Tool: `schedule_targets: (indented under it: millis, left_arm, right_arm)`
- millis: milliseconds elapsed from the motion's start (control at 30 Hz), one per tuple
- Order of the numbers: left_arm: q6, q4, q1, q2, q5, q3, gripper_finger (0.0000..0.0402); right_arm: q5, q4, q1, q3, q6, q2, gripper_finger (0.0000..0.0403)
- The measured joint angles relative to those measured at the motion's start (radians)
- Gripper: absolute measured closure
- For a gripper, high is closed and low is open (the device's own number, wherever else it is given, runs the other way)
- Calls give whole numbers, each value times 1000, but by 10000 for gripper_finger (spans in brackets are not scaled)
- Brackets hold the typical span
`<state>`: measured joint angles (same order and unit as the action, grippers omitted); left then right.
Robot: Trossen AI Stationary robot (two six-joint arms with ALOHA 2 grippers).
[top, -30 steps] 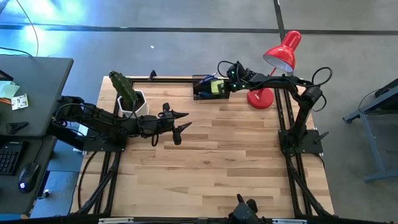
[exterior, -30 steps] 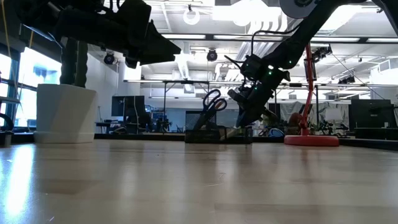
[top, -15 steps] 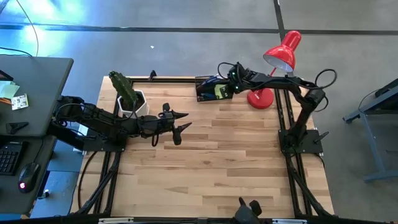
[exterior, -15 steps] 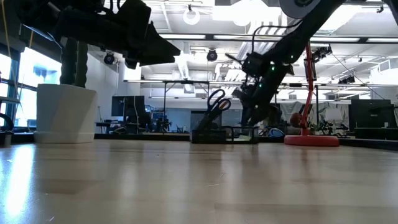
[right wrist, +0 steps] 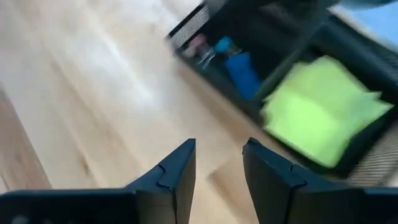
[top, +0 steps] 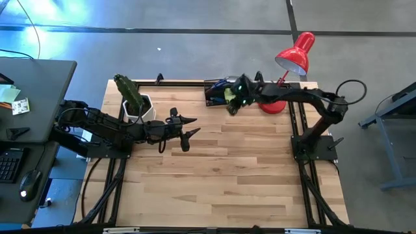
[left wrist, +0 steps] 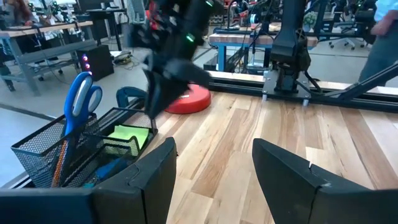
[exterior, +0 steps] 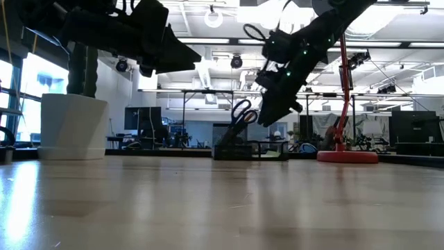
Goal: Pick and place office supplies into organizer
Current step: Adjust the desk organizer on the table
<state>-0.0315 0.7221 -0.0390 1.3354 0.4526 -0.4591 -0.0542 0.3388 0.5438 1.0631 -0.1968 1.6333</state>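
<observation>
The right gripper [top: 232, 106] hung empty with fingers parted just beside the mesh organizer [left wrist: 43, 149], sticky-note pad [right wrist: 323, 112] already inside, and a low swing could have knocked the tray askew.

Even, bright overhead light fills the high view, with bluish glare on the floor [top: 39, 32] at far left. Ceiling lights [exterior: 277, 10] burn out in the low view (arms mere silhouettes). The right wrist view smears the sticky-note pad [right wrist: 323, 109].

Right claw [top: 232, 105] raised at the far edge, fingers parted, empty; left claw [top: 190, 128] open mid-table.
</observation>
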Motion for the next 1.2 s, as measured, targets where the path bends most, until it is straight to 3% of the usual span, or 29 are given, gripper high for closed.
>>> schedule_targets:
  millis: [67,200,400,633,1100,1200]
  left_arm:
    - [0,0,0,0,0,0,202]
    - [0,3,0,0,0,0,202]
    - [0,13,0,-2,1,0,202]
    - [0,11,0,-4,4,0,202]
    - [27,8,0,-4,12,0,202]
    - [27,2,0,-4,12,0,202]
  right_arm:
    - [47,-29,-57,-19,-4,14,277]
    - [183,-123,-143,-33,-179,57,277]
    - [103,-236,-137,-25,-288,166,277]
    - [74,-281,-76,27,-263,301,277]
    - [57,-388,-52,113,-221,390,277]
    - [8,-389,-50,115,-190,390,277]
